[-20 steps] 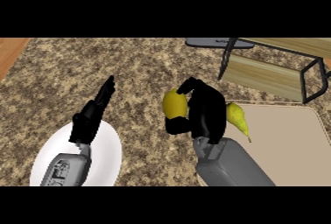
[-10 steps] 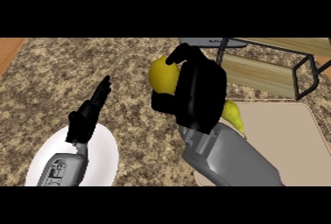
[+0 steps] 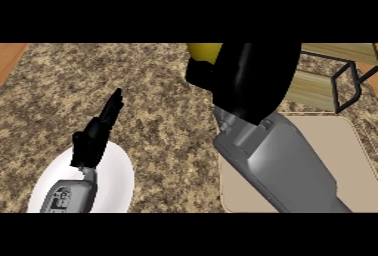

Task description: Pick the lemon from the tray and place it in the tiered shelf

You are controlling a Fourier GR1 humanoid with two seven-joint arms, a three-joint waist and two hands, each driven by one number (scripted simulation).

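Observation:
My right hand (image 3: 247, 80) is raised high near the top of the view, its fingers curled round the yellow lemon (image 3: 204, 51), of which only a part shows at the top edge. The hand and forearm cover much of the beige tray (image 3: 347, 150) at the lower right. The tiered shelf (image 3: 325, 82), with wooden boards and a dark metal frame, stands at the upper right, just right of the hand. My left hand (image 3: 100, 130) rests open at the left, fingers straight, above a white plate.
A white plate (image 3: 111, 185) lies at the lower left under my left wrist. The counter top (image 3: 162, 125) is speckled brown stone. A wooden strip (image 3: 9, 55) shows at the upper left corner.
My right hand has lifted the lemon up and away from the tray towards the shelf, growing larger in view. The pear seen earlier on the tray is now hidden. The left hand has stayed still.

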